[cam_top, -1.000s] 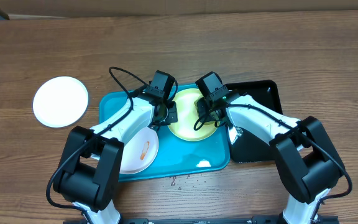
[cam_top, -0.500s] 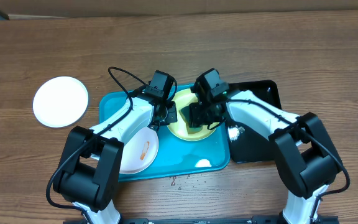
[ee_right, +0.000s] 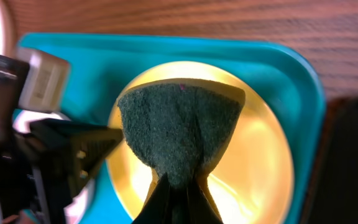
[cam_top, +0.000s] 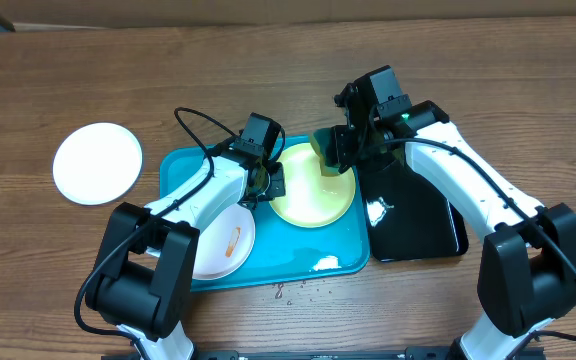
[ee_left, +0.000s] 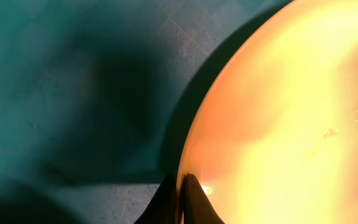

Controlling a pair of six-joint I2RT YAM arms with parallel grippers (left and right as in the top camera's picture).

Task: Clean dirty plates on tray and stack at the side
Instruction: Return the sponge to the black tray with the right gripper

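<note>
My left pincer point(ee_left: 182, 198) sits at the bottom edge, its two dark tips pressed together on the rim of the yellow plate point(ee_left: 278, 112). The plate fills the right side and lies on the teal tray point(ee_left: 73, 74), casting a shadow along its edge.

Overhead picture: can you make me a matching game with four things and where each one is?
Things:
1 sponge
2 black tray
3 lone white plate
4 yellow plate

Places:
A on the turquoise tray
B on the wooden table, far left
C in the right gripper
D just right of the turquoise tray

Pairs: 1-C, 2-D, 3-B, 4-A.
</note>
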